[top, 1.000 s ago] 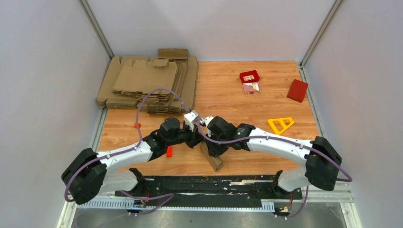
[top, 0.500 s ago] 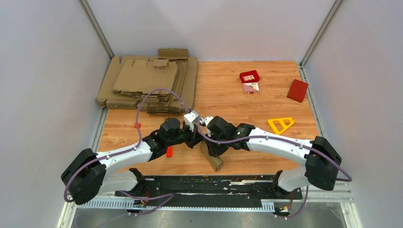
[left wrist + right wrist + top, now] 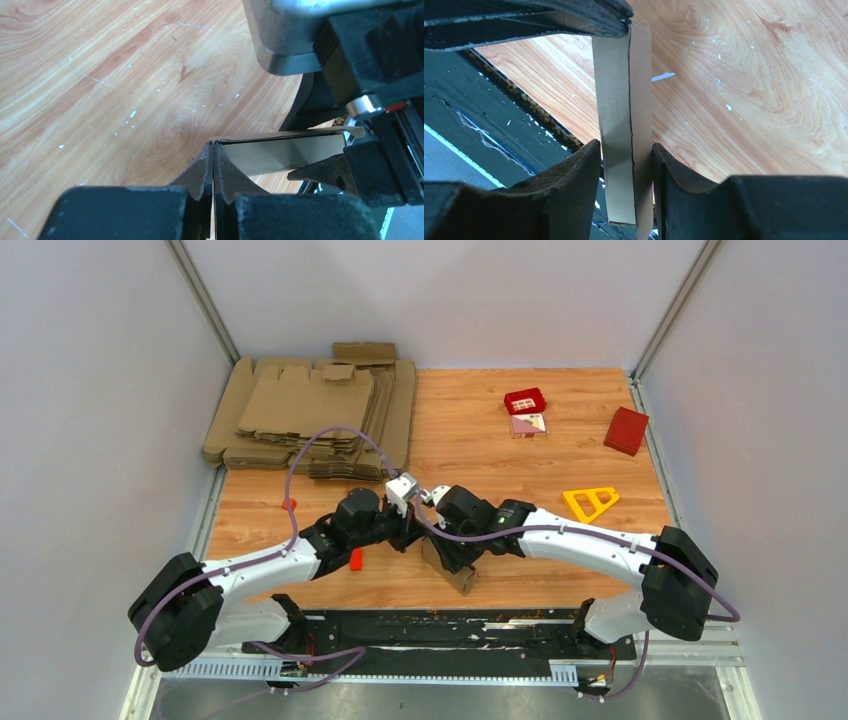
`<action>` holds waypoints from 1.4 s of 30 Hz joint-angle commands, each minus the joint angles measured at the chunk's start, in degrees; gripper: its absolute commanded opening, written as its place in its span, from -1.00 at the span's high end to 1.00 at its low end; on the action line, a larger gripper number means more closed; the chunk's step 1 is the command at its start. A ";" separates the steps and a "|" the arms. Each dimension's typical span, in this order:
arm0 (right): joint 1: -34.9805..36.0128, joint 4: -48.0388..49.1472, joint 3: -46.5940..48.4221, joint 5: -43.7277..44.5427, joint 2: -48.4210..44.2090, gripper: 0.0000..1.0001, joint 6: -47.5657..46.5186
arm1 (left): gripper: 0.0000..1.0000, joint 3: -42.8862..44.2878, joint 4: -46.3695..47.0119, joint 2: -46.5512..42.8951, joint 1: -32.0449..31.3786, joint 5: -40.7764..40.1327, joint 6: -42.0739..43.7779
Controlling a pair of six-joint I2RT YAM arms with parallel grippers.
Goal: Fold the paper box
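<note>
The paper box [image 3: 457, 574] is a small brown cardboard piece held just above the table's near edge, between both arms. My left gripper [image 3: 418, 536] is shut on a thin edge of it; in the left wrist view the fingertips [image 3: 214, 145] pinch the cardboard [image 3: 290, 152], which runs off to the right. My right gripper [image 3: 450, 556] is closing on it from the other side. In the right wrist view the jaws [image 3: 626, 150] close on a folded double strip of the box [image 3: 624, 115]. Most of the box is hidden under the right wrist.
A big pile of flat brown blanks [image 3: 315, 415] lies at the back left. A red box [image 3: 626, 430], a small red tray [image 3: 525, 401] and a yellow triangle [image 3: 591, 502] lie at the right. Small red pieces [image 3: 355, 559] lie beside the left arm. The black front rail [image 3: 500, 625] runs below the box.
The box's lower end has drawn slightly up and right under the right wrist, so it looks shorter. Both arms have barely moved.
</note>
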 commanded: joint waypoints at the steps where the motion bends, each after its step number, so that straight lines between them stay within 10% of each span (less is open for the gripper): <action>1: 0.38 0.39 0.96 1.12 -0.50 0.18 -0.25 | 1.00 -1.50 -1.47 -0.57 -0.17 -0.78 0.54; 17: 0.37 1.64 -1.06 1.67 -0.78 0.68 -0.40 | 1.00 -1.12 0.01 -2.06 -0.17 1.10 -0.61; 34: 0.34 1.20 -0.02 3.69 -3.42 -0.34 -0.36 | 1.00 -2.87 -1.74 -0.69 -0.52 0.20 -0.91; 42: -0.23 1.67 0.67 2.65 -8.40 -0.36 0.71 | 1.00 -3.16 -2.48 -1.04 -0.74 -0.44 -0.81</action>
